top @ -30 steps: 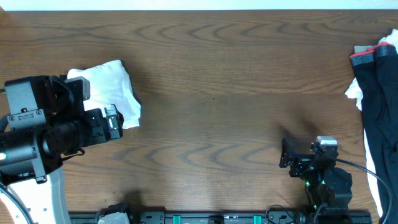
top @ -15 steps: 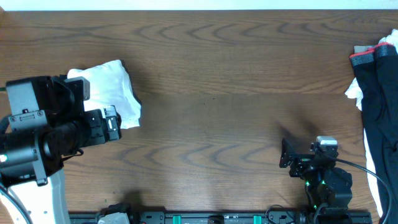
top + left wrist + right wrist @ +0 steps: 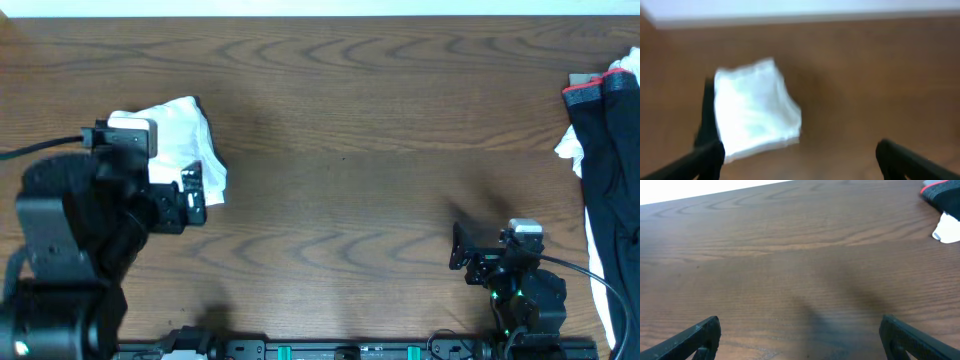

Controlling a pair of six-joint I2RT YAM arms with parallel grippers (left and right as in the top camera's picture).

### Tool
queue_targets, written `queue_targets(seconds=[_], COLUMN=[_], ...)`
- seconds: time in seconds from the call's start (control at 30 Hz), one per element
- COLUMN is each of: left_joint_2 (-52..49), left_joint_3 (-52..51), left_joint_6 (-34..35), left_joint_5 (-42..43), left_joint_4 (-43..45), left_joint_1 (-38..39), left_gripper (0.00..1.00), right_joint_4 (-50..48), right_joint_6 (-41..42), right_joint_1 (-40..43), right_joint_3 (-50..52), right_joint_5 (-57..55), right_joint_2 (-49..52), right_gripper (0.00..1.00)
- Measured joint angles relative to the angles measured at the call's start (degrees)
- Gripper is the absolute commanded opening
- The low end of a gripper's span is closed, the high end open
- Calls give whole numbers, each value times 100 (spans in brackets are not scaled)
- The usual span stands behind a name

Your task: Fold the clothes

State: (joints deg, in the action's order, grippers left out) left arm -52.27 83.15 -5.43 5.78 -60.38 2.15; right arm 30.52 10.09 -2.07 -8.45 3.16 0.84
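Note:
A folded white garment (image 3: 188,140) lies on the wooden table at the left; in the blurred left wrist view it shows as a white bundle (image 3: 755,107). My left gripper (image 3: 185,195) is open and empty, high above the table near the bundle, its fingers (image 3: 797,157) spread wide. A pile of black and white clothes with a red band (image 3: 610,150) lies at the right edge; its corner shows in the right wrist view (image 3: 942,200). My right gripper (image 3: 458,247) is open and empty (image 3: 800,335), low over bare table at the front right.
The brown wooden table (image 3: 350,160) spans the view. Its far edge meets a white wall at the top. The arm bases stand at the front edge.
My left arm has swung and turned, its wrist now pointing toward the far side over the white bundle. The right arm and the clothes have not moved.

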Motion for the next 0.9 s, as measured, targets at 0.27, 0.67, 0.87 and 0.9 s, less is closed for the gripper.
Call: queue_targets(seconds=[0.27, 0.67, 0.87, 0.9], left_joint_2=[1224, 3451, 4382, 4470], left_joint_3=[-1899, -4826, -5984, -6116], left_joint_6=[-306, -374, -376, -365], left_joint_5=[-17, 7, 46, 46], left_joint_4=[2232, 2769, 3187, 3239], left_joint_1=[693, 772, 772, 772], left_gripper=[98, 98, 98, 98], right_joint_4=[-2, -9, -11, -11], right_joint_6=[0, 0, -2, 0], right_joint_1=[2, 0, 2, 0], right_joint_3=[4, 4, 4, 4], right_joint_5=[0, 0, 0, 2], right_joint_2=[0, 0, 0, 0], right_gripper=[99, 99, 99, 99])
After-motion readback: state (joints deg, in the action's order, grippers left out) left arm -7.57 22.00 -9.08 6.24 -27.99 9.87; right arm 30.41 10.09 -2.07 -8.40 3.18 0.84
